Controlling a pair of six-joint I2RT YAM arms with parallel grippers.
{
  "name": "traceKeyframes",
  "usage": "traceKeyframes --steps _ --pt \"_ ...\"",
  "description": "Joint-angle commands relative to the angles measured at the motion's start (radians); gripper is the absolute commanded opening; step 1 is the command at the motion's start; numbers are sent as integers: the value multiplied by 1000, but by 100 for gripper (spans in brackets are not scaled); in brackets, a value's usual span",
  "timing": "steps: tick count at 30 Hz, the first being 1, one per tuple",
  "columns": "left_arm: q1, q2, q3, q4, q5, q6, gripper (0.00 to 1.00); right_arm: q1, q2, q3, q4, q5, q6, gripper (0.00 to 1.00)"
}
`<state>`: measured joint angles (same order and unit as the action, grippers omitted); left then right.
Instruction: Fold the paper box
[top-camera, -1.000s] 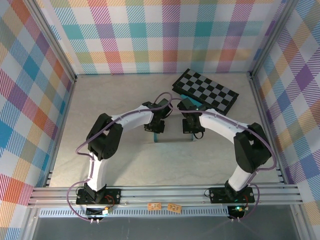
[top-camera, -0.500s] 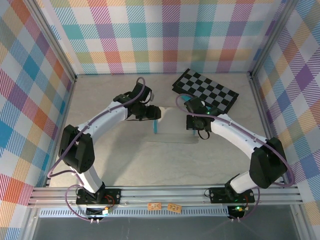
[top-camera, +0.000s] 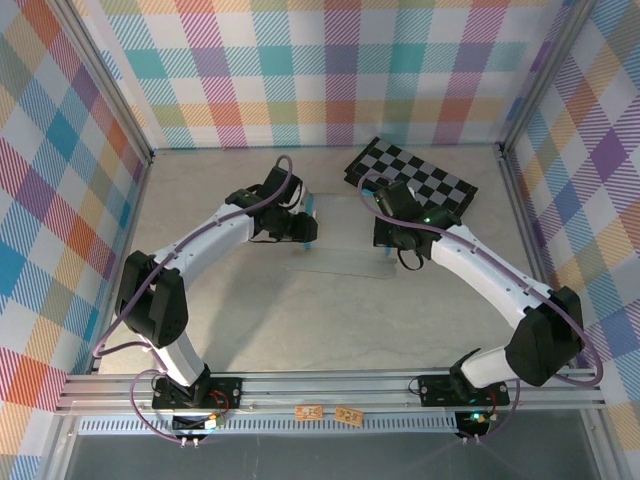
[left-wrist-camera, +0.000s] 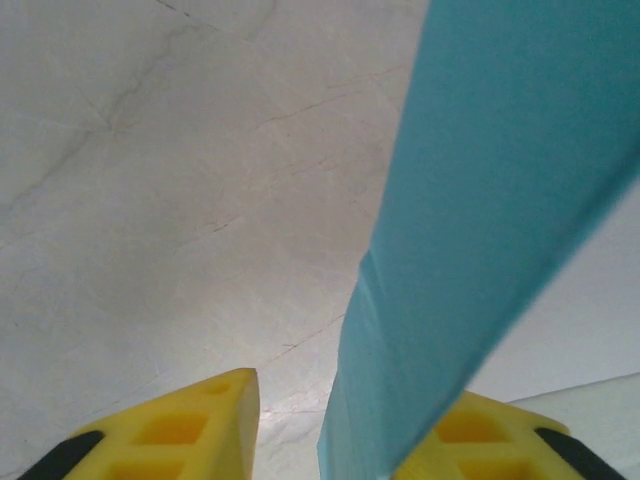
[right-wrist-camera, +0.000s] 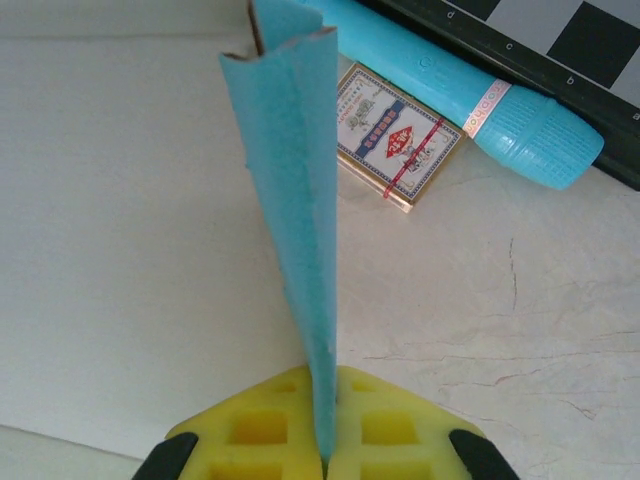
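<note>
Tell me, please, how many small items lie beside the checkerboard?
2: a teal tube against the checkerboard, and a card pack beside the tube. The raised paper box may hide others.

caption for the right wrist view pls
Right hand pinching a teal flap of the paper box; card pack, teal tube and checkerboard beyond.

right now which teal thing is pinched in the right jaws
The paper box: its thin flap stands upright, pinched in the right gripper's shut jaws. The rounded teal tube lies loose beside the checkerboard.
</note>
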<state>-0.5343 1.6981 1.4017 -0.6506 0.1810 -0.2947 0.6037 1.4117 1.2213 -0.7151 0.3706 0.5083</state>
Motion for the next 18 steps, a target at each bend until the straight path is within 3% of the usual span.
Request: traceKeyframes --steps 1,12,18 --pt "7 -18 -10 7 -44 7 30 7 -31 29 -24 3 -18 0" --pt "12 -92 -40 105 -62 6 42 15 -34 35 -32 2 -19 0" --pt "14 -72 -42 107 -9 19 27 15 -32 46 -33 -6 -15 0"
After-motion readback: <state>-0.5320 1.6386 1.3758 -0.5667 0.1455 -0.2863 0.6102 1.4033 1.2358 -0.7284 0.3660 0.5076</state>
